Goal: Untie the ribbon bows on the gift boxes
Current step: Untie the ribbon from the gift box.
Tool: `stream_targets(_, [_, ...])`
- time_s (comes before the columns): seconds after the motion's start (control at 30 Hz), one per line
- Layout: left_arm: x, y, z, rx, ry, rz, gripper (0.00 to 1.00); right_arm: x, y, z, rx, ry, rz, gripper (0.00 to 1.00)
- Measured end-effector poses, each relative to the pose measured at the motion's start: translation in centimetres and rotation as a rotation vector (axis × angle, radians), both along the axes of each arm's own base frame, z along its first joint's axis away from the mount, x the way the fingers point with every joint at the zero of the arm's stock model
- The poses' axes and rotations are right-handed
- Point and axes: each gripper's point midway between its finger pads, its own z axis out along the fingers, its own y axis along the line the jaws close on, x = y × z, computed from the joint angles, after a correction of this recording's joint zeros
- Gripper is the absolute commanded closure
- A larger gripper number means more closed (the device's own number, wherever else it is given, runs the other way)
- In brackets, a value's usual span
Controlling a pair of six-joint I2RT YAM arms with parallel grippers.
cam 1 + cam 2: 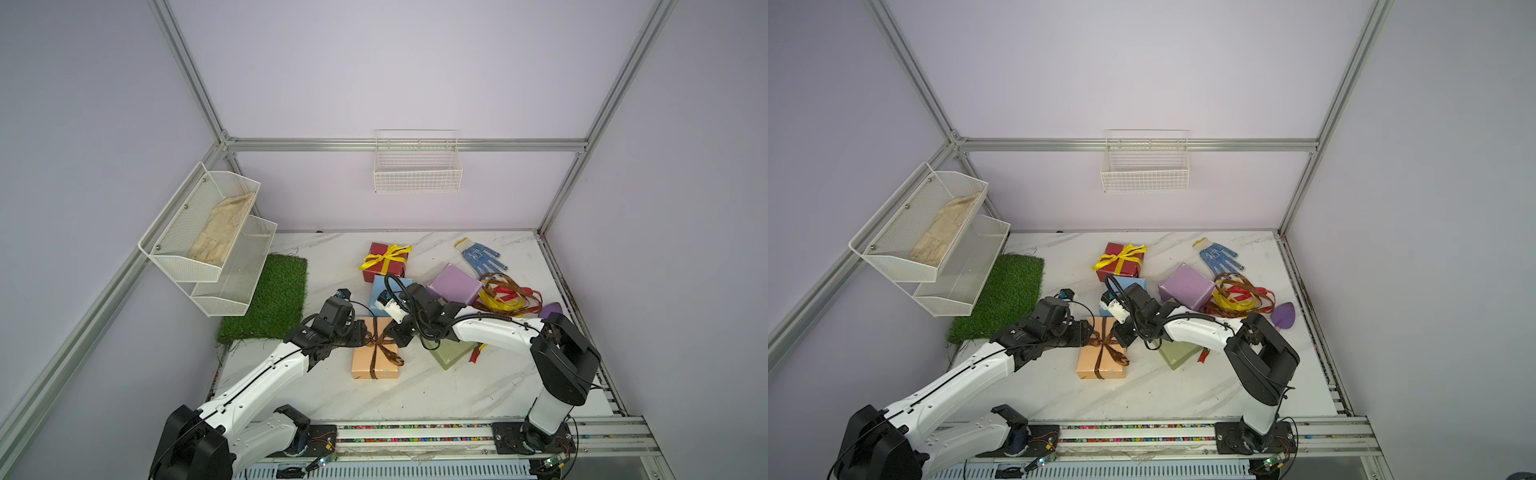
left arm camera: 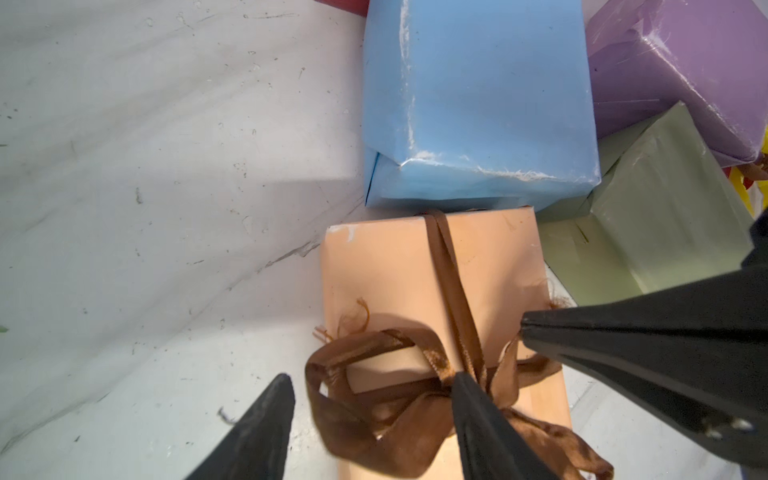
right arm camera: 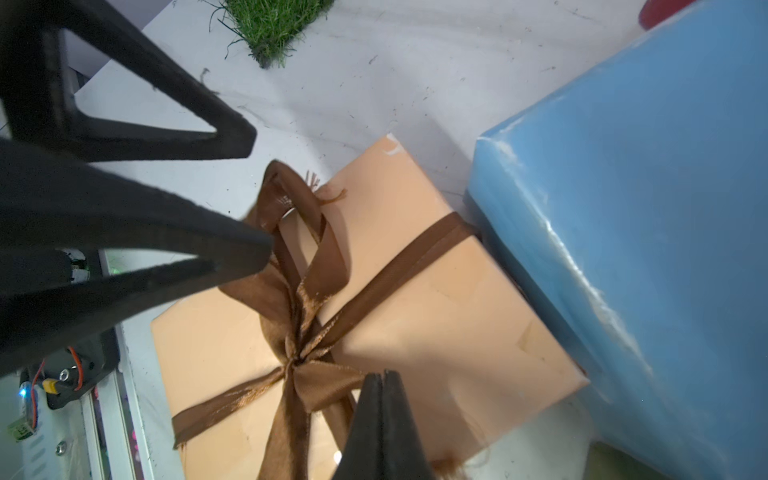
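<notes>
Brown ribbon bow (image 3: 296, 365) is tied on the peach box (image 3: 436, 311), which lies flat on the desk (image 1: 415, 395) nearest the arm bases, between the 2 claws. The left wrist view shows the left claw (image 2: 374, 377) spread, with 1 finger against the base of a bow loop and that loop between its fingers; in both top views the wrist hides this. The right wrist view shows the right claw (image 3: 383, 376) pressed together at the opposite loop, though whether satin is caught between its tips cannot be told. Just beyond, the light blue box (image 2: 478, 104) sits against the peach box's far edge, with the olive green box (image 2: 665, 208) beside both. A top view adds that the right arm covers most of the olive one and that a red ribbon (image 1: 476, 353) lies at its edge. Farther on, only the top views show the whole lilac box (image 1: 455, 284) and a loose heap of ribbons (image 1: 505, 297) in brown, yellow and red beside it. Beyond these are the dark red box (image 1: 398, 268) with its yellow bow (image 1: 386, 253) tied, and the glove (image 1: 482, 253) near the back wall.
</notes>
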Motion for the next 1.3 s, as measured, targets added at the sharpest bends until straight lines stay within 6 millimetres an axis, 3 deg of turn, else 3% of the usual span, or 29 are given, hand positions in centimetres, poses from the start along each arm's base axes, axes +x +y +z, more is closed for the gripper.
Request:
stream_targets(0.17, [-0.4, 0.1, 0.5, -0.009, -0.008, -0.008, 0.44, 0.4, -0.3, -0.1, -0.002, 0.003, -0.023, 1.00])
stream_targets(0.53, [-3.0, -4.1, -1.5, -0.092, 0.127, -0.240, 0.99, 1.0, -0.4, -0.1, 0.010, 0.014, -0.057, 1.00])
stream_targets(0.93, [-4.2, -6.5, -0.9, -0.124, 0.112, -0.343, 0.97, 1.5, -0.6, -0.9, 0.011, 0.053, -0.098, 1.00])
stream_targets(1.1, [-3.3, -5.2, 0.0, -0.069, 0.038, -0.285, 0.94, 1.5, -0.5, -1.2, 0.011, 0.065, -0.102, 1.00])
stream_targets(1.3, [-2.7, -3.9, 1.8, -0.047, -0.047, -0.230, 1.00, 1.5, -0.5, -1.2, 0.017, 0.067, -0.107, 1.00])
